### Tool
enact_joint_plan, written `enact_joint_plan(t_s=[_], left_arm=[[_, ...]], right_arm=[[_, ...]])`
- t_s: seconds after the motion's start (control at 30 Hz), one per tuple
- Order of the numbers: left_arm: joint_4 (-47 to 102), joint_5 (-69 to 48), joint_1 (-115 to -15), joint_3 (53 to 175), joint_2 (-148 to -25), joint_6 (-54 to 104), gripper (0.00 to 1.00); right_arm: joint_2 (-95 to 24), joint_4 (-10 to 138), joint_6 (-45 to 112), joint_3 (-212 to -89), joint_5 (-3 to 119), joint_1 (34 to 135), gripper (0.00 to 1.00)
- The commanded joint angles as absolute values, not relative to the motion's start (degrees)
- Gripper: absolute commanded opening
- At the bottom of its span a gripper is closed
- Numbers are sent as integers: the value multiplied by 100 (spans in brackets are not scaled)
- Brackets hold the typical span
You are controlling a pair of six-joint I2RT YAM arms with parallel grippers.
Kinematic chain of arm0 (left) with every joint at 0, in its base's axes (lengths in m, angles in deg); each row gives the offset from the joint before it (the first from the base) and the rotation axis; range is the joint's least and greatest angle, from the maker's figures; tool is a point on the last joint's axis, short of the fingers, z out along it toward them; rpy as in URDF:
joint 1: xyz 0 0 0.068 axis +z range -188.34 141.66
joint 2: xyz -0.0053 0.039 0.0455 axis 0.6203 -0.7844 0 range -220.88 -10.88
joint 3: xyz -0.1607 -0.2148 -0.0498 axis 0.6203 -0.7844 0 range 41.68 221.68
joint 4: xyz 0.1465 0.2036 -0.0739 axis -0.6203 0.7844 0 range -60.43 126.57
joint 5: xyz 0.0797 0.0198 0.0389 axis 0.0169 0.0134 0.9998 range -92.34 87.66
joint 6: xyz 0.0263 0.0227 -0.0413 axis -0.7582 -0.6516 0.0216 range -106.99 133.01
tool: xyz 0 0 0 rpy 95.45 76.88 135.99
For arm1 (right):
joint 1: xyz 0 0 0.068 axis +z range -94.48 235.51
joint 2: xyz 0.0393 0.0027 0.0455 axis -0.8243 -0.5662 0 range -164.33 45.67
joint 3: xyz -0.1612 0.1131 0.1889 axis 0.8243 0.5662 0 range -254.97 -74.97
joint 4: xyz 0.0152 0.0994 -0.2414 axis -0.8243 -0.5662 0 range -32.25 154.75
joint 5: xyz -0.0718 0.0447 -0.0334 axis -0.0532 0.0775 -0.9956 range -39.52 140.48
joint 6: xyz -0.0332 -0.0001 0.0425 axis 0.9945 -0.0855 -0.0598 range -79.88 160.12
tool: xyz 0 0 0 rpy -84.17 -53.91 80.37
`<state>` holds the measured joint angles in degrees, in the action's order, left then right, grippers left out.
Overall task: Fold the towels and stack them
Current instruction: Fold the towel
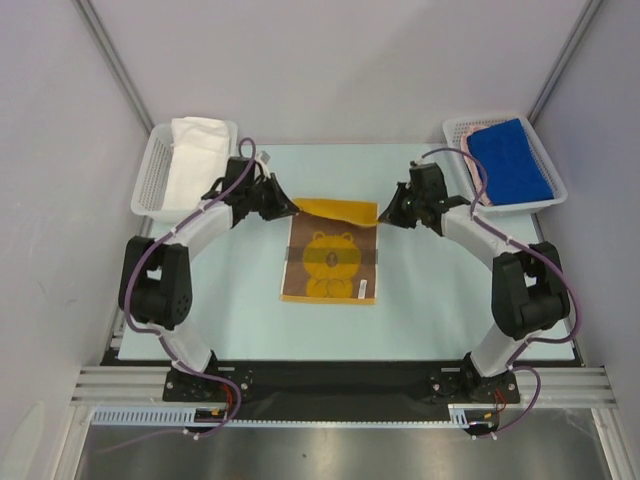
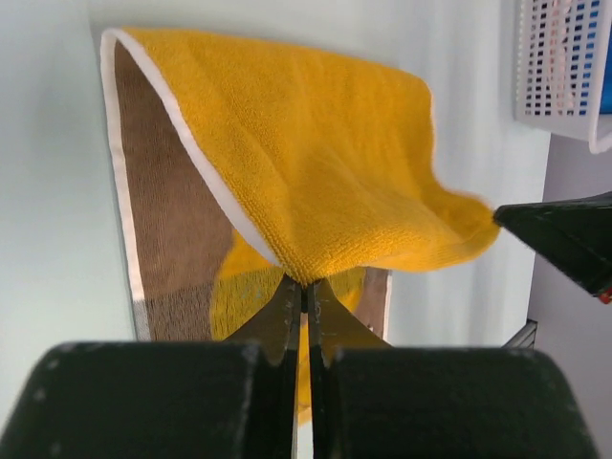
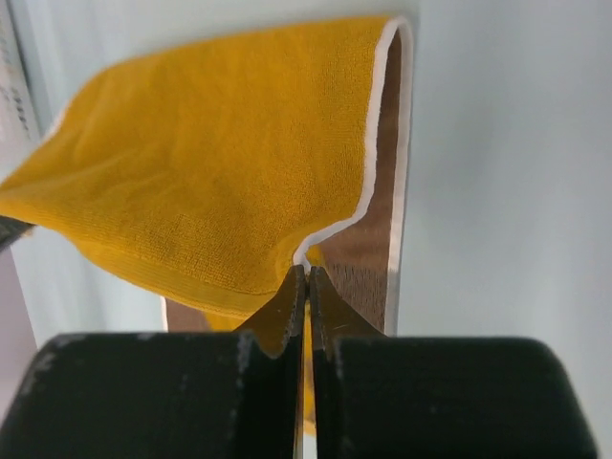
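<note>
Folding the bear towel [image 1: 330, 265] — it lies mid-table [image 1: 450, 300], long axis running far to near, bear side up, far edge lifted and curling back toward the bases. Left gripper [image 1: 284, 208] is pinched tight on the far-left corner and right gripper [image 1: 382, 215] on the far-right; both wrist views show yellow terry clamped between closed fingers. The free near edge lies straight nearward of both tools, arms equally close — I'd pull nearward, kept level. White towel [image 1: 197, 150] sits in the left basket [image 1: 150, 185], blue towel [image 1: 510, 160] in the right basket [image 1: 455, 135].
</note>
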<state>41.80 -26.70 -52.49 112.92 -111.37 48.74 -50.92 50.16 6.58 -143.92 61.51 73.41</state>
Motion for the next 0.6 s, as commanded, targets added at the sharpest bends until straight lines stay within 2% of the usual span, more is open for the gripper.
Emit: enact_joint_plan(t_s=[0.0,0.2,0.3,0.33,0.4,0.47,0.57], left_arm=[[4257,-2625,-5319,10884,-10642,4975,0],[4222,-2651,-5398,9936,-10299,4958,9],[4126,-2668,-5407,9540,-10168,4975,20],[4073,-2695,-5416,9443,-10123,4984,29],[4020,-2712,-5416,9249,-10053,4993,40],[3976,-2809,-5416,9143,-9930,4984,45],[4002,-2853,-5416,8976,-9763,4993,50]], right_arm=[[-4776,5060,479,-13985,6059,7616,0],[-4530,5182,400,-13255,5962,7854,0],[-4433,5200,409,-13044,5909,7907,2],[-4406,5209,408,-13000,5970,7907,6],[-4231,5209,417,-12877,5980,7933,21],[-4003,5174,443,-12763,5962,8003,34],[-3800,5095,461,-12639,5848,8047,41]])
